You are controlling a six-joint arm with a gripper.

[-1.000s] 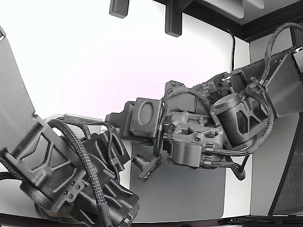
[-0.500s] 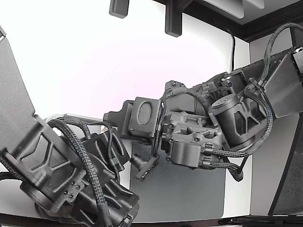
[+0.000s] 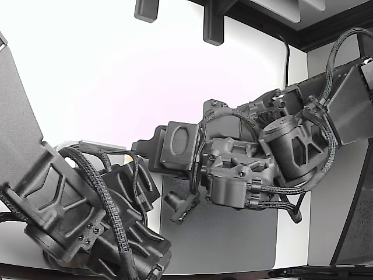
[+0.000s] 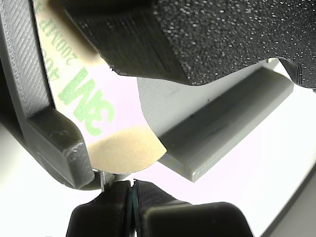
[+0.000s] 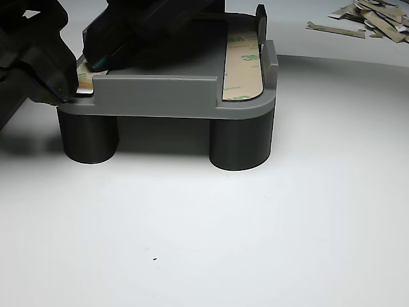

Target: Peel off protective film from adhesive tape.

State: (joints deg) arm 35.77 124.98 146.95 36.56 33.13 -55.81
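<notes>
In the wrist view a tan protective film point(image 4: 98, 118) with a green 3M print lies on a tape strip in a grey holder point(image 4: 44, 98). My gripper point(image 4: 131, 197) is at the film's rounded end, its black fingertips pressed together on a thin sliver of that end. In the other view the gripper point(image 5: 67, 89) is at the left corner of the holder point(image 5: 160, 96), pinching the pale end of the left strip point(image 5: 84, 80). A second strip point(image 5: 243, 64) with its film lies along the holder's right side. The exterior view shows the gripper point(image 3: 183, 205) low between the two arms.
The holder stands on two dark round legs point(image 5: 239, 141) on a white table. Several peeled film scraps point(image 5: 367, 16) lie at the far right of the other view. A second arm point(image 3: 87, 216) fills the exterior view's lower left, over a grey mat point(image 3: 233, 233).
The gripper and wrist shifted slightly toward the exterior view's left, then came back right to about where they began. The grip looks unchanged.
</notes>
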